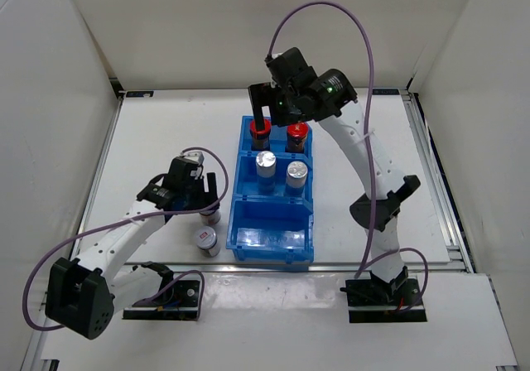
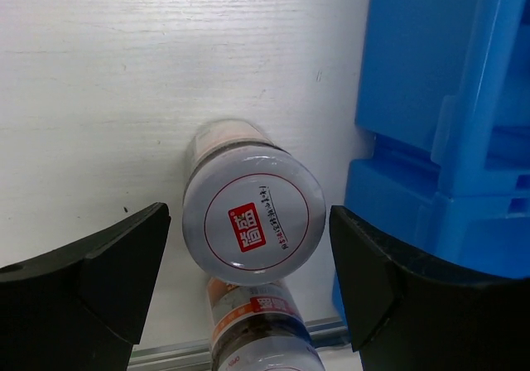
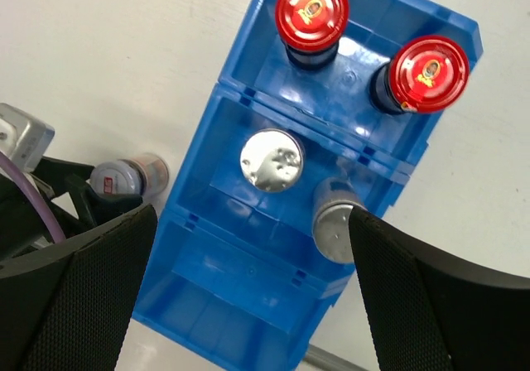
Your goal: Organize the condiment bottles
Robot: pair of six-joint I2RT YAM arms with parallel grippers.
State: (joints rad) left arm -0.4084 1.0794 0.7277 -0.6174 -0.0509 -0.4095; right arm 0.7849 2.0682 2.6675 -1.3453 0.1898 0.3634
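Observation:
Two red-capped dark bottles (image 1: 260, 129) (image 1: 297, 133) stand in the far compartment of the blue bin (image 1: 273, 232). Two silver-capped pale bottles (image 1: 266, 164) (image 1: 296, 173) occupy the middle compartment. The near compartment holds nothing. Left of the bin, a short silver-capped bottle (image 2: 252, 214) stands on the table between the fingers of my left gripper (image 2: 250, 255), with a thin gap on each side. A second short bottle (image 2: 261, 330) stands just nearer (image 1: 204, 239). My right gripper (image 3: 250, 222) hangs open and empty high above the bin (image 3: 240, 280), over its far end (image 1: 277, 116).
The bin's left wall (image 2: 447, 139) stands close beside my left gripper's right finger. White enclosure walls surround the table, and a metal rail (image 1: 248, 265) runs along its near edge.

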